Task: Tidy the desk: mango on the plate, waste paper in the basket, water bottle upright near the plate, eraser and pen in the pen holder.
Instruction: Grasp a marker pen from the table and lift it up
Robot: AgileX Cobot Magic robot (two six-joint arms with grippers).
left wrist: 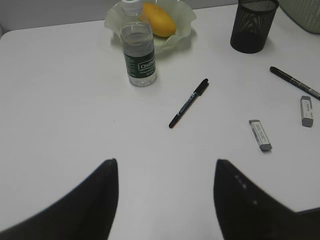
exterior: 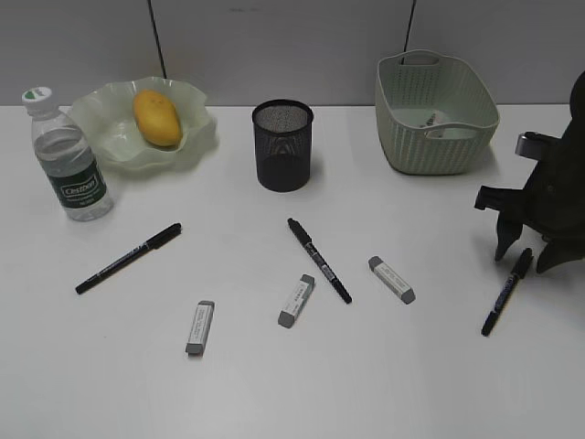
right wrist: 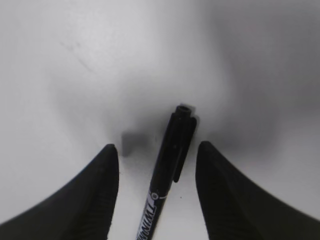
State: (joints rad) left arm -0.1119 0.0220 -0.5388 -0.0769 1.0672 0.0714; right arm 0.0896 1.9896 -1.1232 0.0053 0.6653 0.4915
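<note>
The mango (exterior: 157, 117) lies on the wavy green plate (exterior: 196, 128). The water bottle (exterior: 71, 157) stands upright left of the plate. The black mesh pen holder (exterior: 282, 144) stands mid-desk. A pale scrap of waste paper (exterior: 430, 120) lies inside the basket (exterior: 439, 146). Three pens lie on the desk, at the left (exterior: 128, 258), middle (exterior: 319, 260) and right (exterior: 505, 293). Three erasers (exterior: 200, 326) (exterior: 296, 300) (exterior: 391, 279) lie near the front. My right gripper (exterior: 524, 260) is open and low, and its jaws (right wrist: 156, 150) straddle the right pen's cap end (right wrist: 172, 160). My left gripper (left wrist: 165, 165) is open and empty above bare desk.
The left wrist view shows the bottle (left wrist: 139, 55), mango (left wrist: 159, 20), pen holder (left wrist: 252, 25), left pen (left wrist: 189, 102), middle pen (left wrist: 295, 82) and two erasers (left wrist: 260, 135) (left wrist: 306, 111). The white desk (exterior: 411, 384) ends at a grey wall behind.
</note>
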